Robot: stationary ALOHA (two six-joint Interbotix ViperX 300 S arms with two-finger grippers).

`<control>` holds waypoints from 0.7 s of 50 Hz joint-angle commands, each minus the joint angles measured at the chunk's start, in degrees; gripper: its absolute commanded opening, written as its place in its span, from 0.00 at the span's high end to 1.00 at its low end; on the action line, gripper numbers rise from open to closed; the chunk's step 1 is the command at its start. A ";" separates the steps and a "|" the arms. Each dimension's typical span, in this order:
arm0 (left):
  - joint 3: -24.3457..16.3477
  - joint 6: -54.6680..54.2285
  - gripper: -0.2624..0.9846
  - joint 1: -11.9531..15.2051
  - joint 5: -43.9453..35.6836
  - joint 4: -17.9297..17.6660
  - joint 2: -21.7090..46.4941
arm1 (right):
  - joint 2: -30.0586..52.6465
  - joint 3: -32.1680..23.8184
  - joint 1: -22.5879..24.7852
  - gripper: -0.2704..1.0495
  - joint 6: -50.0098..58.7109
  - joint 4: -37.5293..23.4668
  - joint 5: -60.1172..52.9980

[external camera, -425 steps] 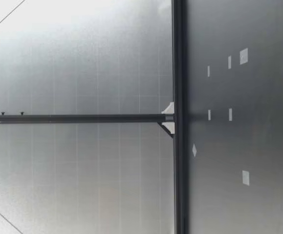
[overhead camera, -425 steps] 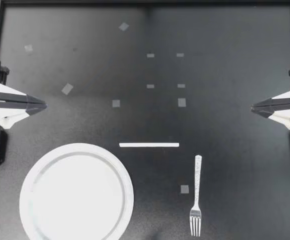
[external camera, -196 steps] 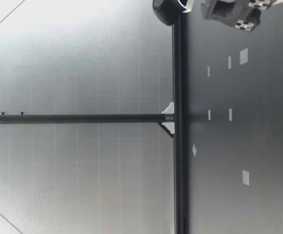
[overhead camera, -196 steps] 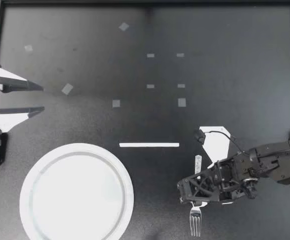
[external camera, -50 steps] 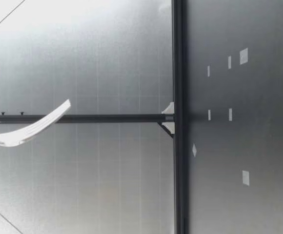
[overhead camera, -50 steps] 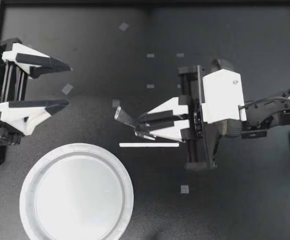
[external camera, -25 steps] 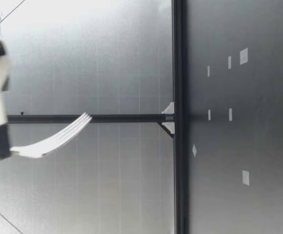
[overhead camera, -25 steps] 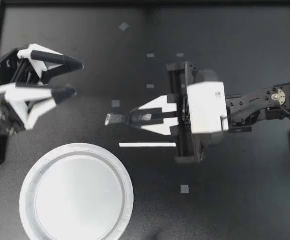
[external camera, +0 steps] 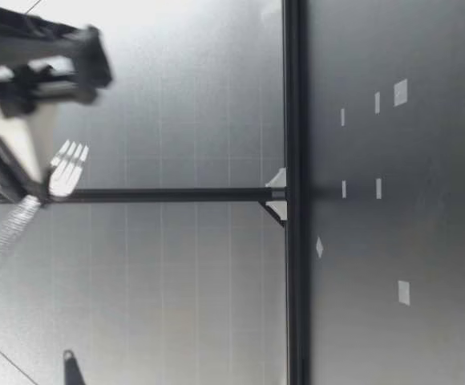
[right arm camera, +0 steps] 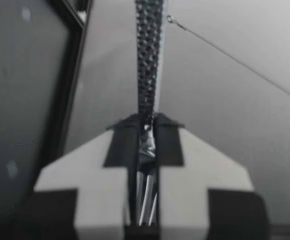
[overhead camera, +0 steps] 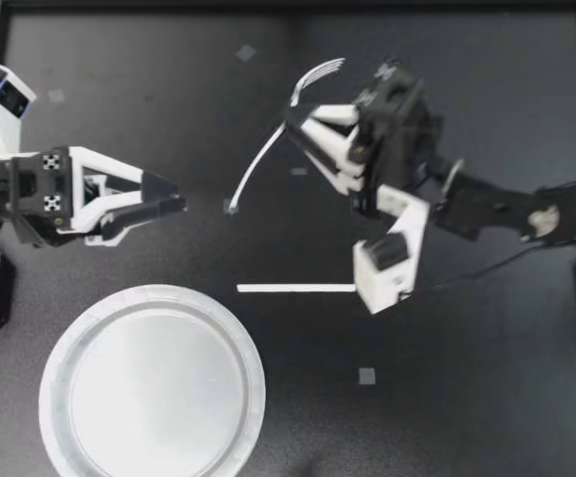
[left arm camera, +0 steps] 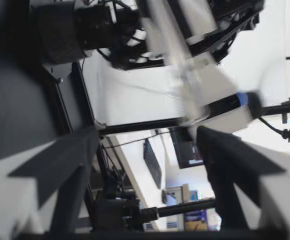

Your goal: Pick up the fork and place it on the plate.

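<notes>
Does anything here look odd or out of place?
Only the fork: the right gripper holds it slanted, high above the table, nowhere near the plate. The left gripper is open near the fork's handle end.

the round white paper plate (overhead camera: 154,383) lies bare, with open black table (overhead camera: 487,397) around it. the silver fork (overhead camera: 256,162) in my right gripper (overhead camera: 288,129) juts toward my left gripper (overhead camera: 177,196), leaving a narrow gap between.
</notes>
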 commanded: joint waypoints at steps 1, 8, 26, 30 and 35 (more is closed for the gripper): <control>-2.37 -0.79 0.19 -0.35 -0.79 0.44 0.62 | 1.93 -1.85 -0.18 0.72 -1.23 -4.31 1.85; -3.43 -2.64 0.19 -0.44 -0.70 1.05 1.32 | 3.87 -3.25 -0.18 0.72 -1.23 -9.49 3.25; -2.37 -7.29 0.19 -2.72 -0.26 1.49 2.37 | 5.10 -4.66 0.70 0.72 -1.05 -9.76 3.25; -2.55 -7.38 0.19 -2.72 -0.62 1.67 3.43 | 5.80 -5.36 1.14 0.72 -0.88 -9.67 3.16; -3.08 -7.38 0.19 -2.72 -1.14 2.02 4.83 | 6.68 -6.15 1.49 0.72 -0.26 -9.67 3.25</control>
